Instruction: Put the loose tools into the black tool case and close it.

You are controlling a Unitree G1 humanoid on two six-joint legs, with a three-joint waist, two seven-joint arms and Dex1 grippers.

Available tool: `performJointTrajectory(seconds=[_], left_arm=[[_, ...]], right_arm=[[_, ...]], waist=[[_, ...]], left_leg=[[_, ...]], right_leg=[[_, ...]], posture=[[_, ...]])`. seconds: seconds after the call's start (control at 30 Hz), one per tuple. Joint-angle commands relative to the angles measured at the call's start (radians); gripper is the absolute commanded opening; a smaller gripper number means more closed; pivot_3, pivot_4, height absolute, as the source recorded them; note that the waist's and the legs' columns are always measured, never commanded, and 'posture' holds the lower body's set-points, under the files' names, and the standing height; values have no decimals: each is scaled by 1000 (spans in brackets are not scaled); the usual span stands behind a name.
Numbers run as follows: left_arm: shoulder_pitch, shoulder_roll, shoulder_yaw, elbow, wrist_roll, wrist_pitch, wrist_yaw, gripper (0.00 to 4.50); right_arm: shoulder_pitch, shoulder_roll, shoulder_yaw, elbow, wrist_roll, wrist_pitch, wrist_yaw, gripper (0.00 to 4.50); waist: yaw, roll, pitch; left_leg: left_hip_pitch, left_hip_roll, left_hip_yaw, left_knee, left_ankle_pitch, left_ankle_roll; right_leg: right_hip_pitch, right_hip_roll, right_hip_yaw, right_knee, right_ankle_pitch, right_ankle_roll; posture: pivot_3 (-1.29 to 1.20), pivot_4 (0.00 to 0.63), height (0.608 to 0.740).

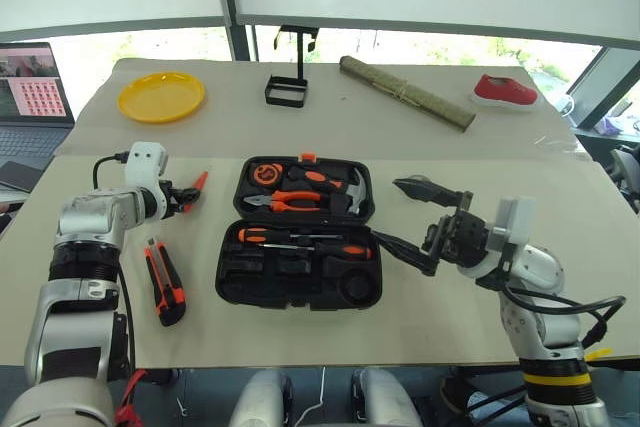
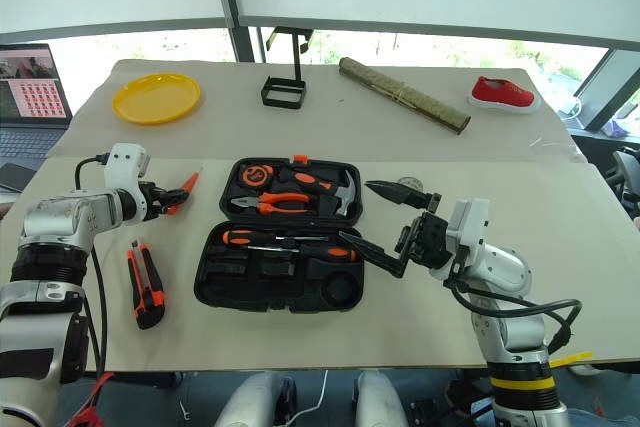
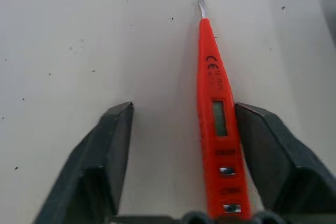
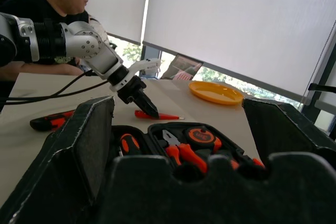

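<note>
A: Left gripper [image 3: 184,111] clamped yet?

B: Not yet. Lowered over the small orange tester screwdriver [image 3: 214,114] on the table [image 1: 480,297], left of the black tool case [image 1: 222,282]. 1 finger [image 3: 273,150] against its side, the other apart. Straddling it lengthwise, probably to pinch the slim body squarely.

A: And the right gripper [image 1: 390,212]?

B: Spread wide, empty, hovering just beside the case's right edge. Likely parked clear of the open lid.

A: Rest of the job?

B: Case lying open and flat, 2 screwdrivers [image 1: 300,239] already slotted in the near half. Utility knife [image 1: 165,282] loose on the table beside the left arm. Closing to come last.
</note>
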Motion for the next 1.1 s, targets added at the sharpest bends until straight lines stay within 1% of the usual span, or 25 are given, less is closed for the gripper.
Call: performJointTrajectory(seconds=[0.03,0.1,0.13,0.27,0.53,0.6,0.67,0.73,0.83,0.93,1.03,1.1], left_arm=[[29,-25,25,10,7,-28,-14,1144],[38,-32,48,13,5,-76,-29,534],[43,-37,61,12,1,-105,-42,454],[55,-33,96,15,-10,-137,-95,454],[94,24,120,-11,-6,-195,-206,454],[102,35,123,-22,-8,-227,-236,454],[114,40,129,-39,-6,-323,-277,454],[134,49,141,-91,-30,-448,-377,454],[162,73,148,-164,-58,-548,-506,454],[207,116,130,-255,-78,-613,-650,454],[264,156,116,-371,-139,-609,-796,454],[328,201,70,-478,-151,-627,-924,454]], right_arm=[[19,-31,-48,1,34,-9,34,4500],[28,-43,-60,11,44,-8,49,4500],[30,-46,-62,12,48,-8,52,4500],[16,-49,-66,15,56,-5,58,4500],[6,-47,-61,1,67,4,63,4500],[7,-47,-58,-5,69,8,66,4500],[6,-49,-56,-9,71,12,67,4500],[11,-59,-58,-23,76,23,70,4500],[29,-84,-69,-63,95,58,70,4500],[76,-133,-88,-125,125,108,73,4500],[121,-179,-107,-181,154,158,63,4500],[153,-213,-114,-227,171,200,59,4500]], waist=[[0,0,0],[1,0,0],[1,0,0],[1,0,0],[-1,0,0],[-1,0,0],[-1,0,0],[0,0,0],[1,-1,0],[0,0,0],[0,0,0],[-2,0,0]], left_leg=[[0,0,0,0,0,0],[0,0,0,0,0,0],[0,0,0,0,0,0],[0,0,0,1,0,0],[0,1,0,1,0,0],[0,1,0,0,0,0],[-1,1,0,0,0,0],[-1,1,0,1,0,0],[-2,1,0,1,0,0],[-1,1,0,0,0,1],[-1,1,0,0,-1,1],[-2,2,1,1,-1,1]], right_leg=[[0,0,0,0,0,0],[0,0,0,0,0,0],[1,0,0,0,0,0],[1,0,0,0,0,0],[0,0,0,0,0,0],[0,0,0,0,0,0],[0,0,0,0,0,0],[0,0,0,0,0,0],[-1,-1,-1,0,0,0],[-1,-1,-1,-1,0,0],[-1,-1,0,-1,0,0],[-1,0,0,-1,0,0]], posture=[[0,150,740],[0,150,740],[0,150,740],[0,150,740],[0,150,740],[0,150,740],[0,150,740],[0,150,740],[0,150,740],[0,150,740],[0,150,740],[0,150,740]])
